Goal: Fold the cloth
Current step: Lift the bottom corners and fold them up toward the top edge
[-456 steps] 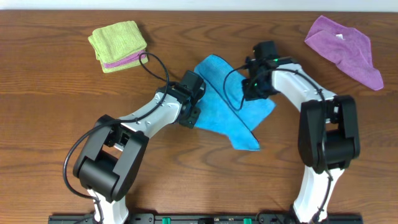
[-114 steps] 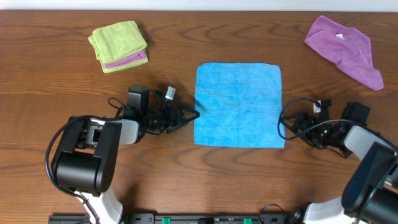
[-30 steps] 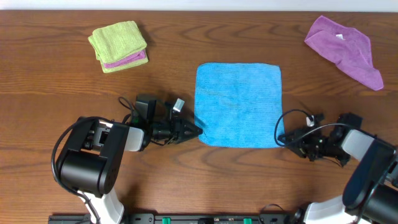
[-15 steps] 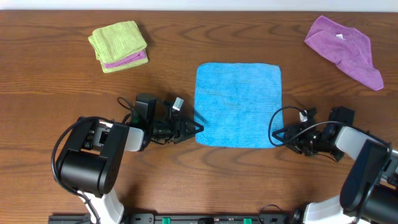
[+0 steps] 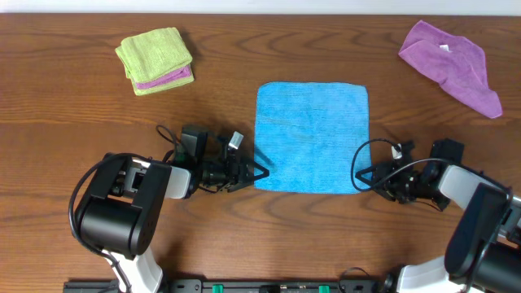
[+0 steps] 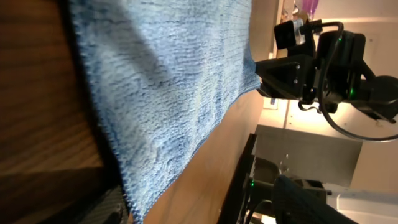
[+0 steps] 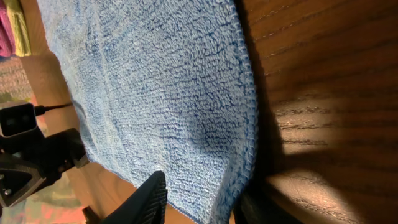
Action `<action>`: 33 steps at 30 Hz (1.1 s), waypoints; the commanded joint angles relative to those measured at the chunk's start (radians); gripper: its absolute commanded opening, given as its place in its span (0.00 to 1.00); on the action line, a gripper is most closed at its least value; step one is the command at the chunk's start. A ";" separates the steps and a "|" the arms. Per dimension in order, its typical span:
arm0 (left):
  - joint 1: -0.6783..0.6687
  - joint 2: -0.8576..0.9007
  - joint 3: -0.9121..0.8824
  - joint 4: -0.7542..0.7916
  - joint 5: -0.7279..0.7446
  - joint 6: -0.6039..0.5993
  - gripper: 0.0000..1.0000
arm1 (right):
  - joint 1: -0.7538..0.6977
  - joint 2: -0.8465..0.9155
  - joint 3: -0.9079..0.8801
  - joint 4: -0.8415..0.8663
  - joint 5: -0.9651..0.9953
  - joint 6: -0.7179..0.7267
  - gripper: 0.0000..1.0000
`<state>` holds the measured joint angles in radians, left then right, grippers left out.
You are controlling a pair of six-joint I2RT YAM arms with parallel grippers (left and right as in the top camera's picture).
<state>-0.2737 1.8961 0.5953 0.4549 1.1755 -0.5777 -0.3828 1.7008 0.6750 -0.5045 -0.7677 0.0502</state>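
The sky-blue cloth (image 5: 312,137) lies flat and square in the middle of the wooden table. My left gripper (image 5: 259,172) lies low at its near left corner. In the left wrist view its jaws stand wide open around that corner of the cloth (image 6: 161,74), one finger (image 6: 106,208) beside the hem. My right gripper (image 5: 362,175) is at the near right corner. There the cloth (image 7: 155,81) passes between the spread jaws, one ribbed finger (image 7: 149,199) over the terry and the other dark at the hem.
A folded lime-green cloth (image 5: 155,59) over a pink one sits at the back left. A crumpled purple cloth (image 5: 452,63) lies at the back right. Both arms' cables loop on the table beside the grippers.
The left jaws have spread apart at the near left corner. The right gripper has moved to the near right corner and its jaws have parted a little.
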 commanded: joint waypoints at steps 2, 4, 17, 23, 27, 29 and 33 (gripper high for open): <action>-0.013 0.018 -0.008 -0.006 -0.089 0.026 0.76 | 0.015 0.053 -0.039 -0.004 0.263 0.005 0.37; -0.022 0.020 -0.008 -0.002 -0.104 0.024 0.76 | 0.015 0.053 -0.039 -0.004 0.263 0.005 0.37; -0.043 0.022 -0.006 0.051 -0.109 -0.045 0.11 | 0.015 0.053 -0.039 0.006 0.264 0.017 0.05; -0.039 0.022 0.014 0.099 -0.093 -0.108 0.06 | 0.015 0.053 -0.039 0.014 0.262 0.029 0.02; -0.039 0.022 0.056 0.138 -0.050 -0.167 0.06 | 0.015 0.051 -0.020 0.009 0.241 0.050 0.02; -0.039 0.022 0.092 0.138 -0.030 -0.203 0.06 | 0.015 0.047 0.002 -0.004 0.209 0.050 0.01; -0.039 0.022 0.151 0.137 -0.014 -0.226 0.06 | 0.015 0.016 0.044 -0.038 0.202 0.051 0.01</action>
<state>-0.3161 1.9057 0.6991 0.5873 1.1267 -0.7612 -0.3744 1.7111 0.6998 -0.5339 -0.6857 0.0887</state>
